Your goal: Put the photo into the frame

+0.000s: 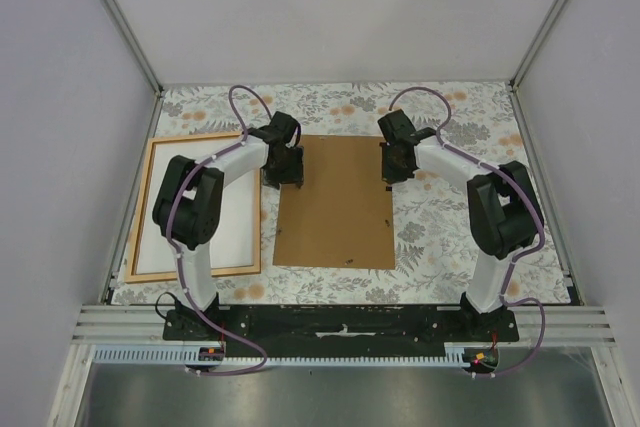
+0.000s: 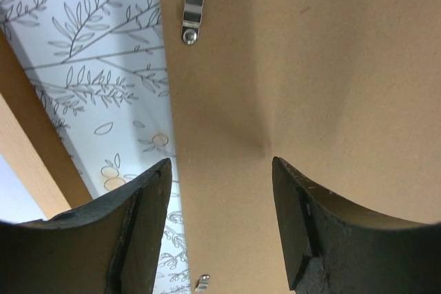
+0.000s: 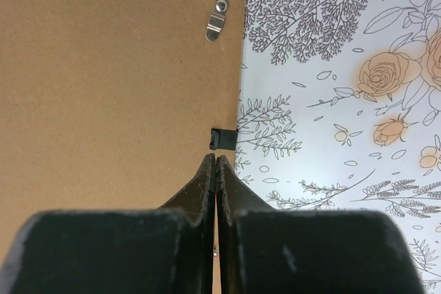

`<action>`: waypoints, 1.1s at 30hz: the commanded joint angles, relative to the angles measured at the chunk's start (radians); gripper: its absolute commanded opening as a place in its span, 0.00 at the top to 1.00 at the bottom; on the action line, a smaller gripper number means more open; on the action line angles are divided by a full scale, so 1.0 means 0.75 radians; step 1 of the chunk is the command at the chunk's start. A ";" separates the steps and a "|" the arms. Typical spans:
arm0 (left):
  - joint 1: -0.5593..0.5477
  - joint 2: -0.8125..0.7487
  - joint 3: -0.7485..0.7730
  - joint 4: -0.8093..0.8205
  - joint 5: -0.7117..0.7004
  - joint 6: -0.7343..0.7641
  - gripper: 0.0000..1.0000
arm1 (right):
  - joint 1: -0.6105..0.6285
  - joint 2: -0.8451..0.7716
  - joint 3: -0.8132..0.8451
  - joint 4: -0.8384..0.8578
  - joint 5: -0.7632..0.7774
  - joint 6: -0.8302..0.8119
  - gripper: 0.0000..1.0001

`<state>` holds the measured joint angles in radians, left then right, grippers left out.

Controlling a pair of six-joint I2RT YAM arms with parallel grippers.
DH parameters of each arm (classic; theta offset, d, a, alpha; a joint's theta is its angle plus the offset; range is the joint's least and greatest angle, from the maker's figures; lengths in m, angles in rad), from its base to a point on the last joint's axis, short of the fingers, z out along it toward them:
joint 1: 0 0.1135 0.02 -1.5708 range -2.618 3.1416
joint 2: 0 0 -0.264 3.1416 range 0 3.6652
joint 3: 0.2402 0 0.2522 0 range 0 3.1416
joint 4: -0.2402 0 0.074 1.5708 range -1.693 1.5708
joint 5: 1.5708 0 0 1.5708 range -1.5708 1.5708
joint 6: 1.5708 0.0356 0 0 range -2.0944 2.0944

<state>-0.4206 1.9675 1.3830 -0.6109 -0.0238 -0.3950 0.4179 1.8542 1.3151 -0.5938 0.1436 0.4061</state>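
Brown backing board [image 1: 335, 202] below; left gripper [image 2: 220, 163] points down, jaws apart; right gripper [image 3: 216, 166] points down, pressed together.

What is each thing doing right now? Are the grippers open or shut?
Frame: lying flat on the left, back uncovered.
Photo: inside the frame, white side up.
Brown board: lying flat beside the frame, not in it.
Left gripper: open, above the board's left edge.
Right gripper: shut, at the board's right edge.
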 commanded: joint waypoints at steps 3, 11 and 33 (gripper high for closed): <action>0.004 -0.046 -0.059 0.052 -0.019 0.046 0.33 | -0.048 -0.046 -0.056 0.053 -0.101 -0.006 0.55; 0.006 0.124 0.015 0.045 0.197 0.069 0.34 | -0.150 -0.024 -0.211 0.227 -0.363 0.011 0.26; -0.108 0.295 0.121 0.062 0.537 0.036 0.40 | -0.154 -0.102 -0.473 1.351 -1.515 0.747 0.30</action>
<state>-0.3733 2.0678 1.5017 -0.6910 0.1139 -0.3382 0.1974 1.8393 0.9871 0.0574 -0.4530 0.6544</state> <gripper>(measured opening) 0.597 0.712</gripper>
